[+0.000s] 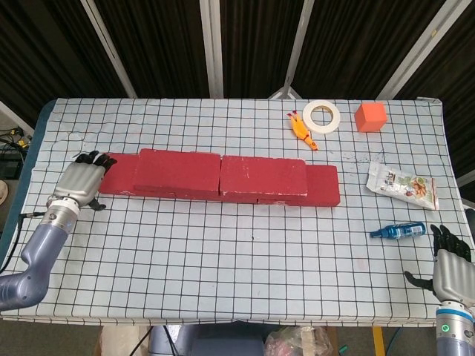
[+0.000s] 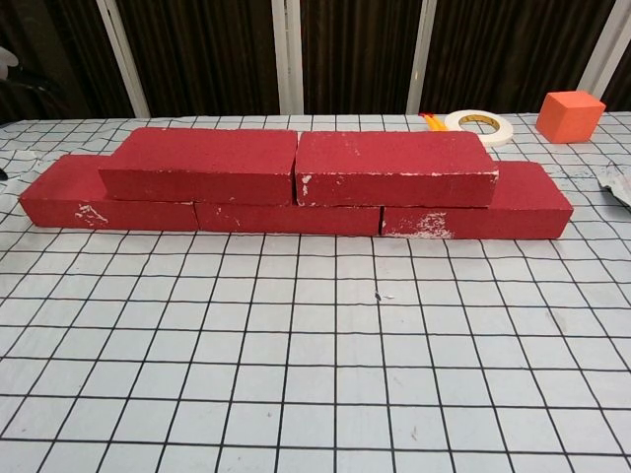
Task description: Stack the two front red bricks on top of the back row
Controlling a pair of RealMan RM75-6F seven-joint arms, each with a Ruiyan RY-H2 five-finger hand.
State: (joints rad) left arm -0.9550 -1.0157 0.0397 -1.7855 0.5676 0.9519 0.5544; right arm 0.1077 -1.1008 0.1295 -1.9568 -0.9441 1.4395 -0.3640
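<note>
Two red bricks on the back row — both hands empty.
Left hand [image 1: 80, 182], fingers apart, hovers just left of the bottom row [image 1: 320, 185]; left upper brick [image 1: 177, 170] and right upper brick [image 1: 263, 176] lie rightward. Right hand [image 1: 450, 268] — spread, well apart.

Red bricks [image 2: 296, 182], black-gridded white tablecloth [image 2: 315, 374]

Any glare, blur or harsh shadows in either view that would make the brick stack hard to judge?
Head view: even light, no glare, red bricks sharp with only thin shadows along their front edge; left hand and right hand crisp. Chest view: bricks in focus, chipped white edges legible; the dark backdrop is underexposed, the roll of tape slightly soft.
</note>
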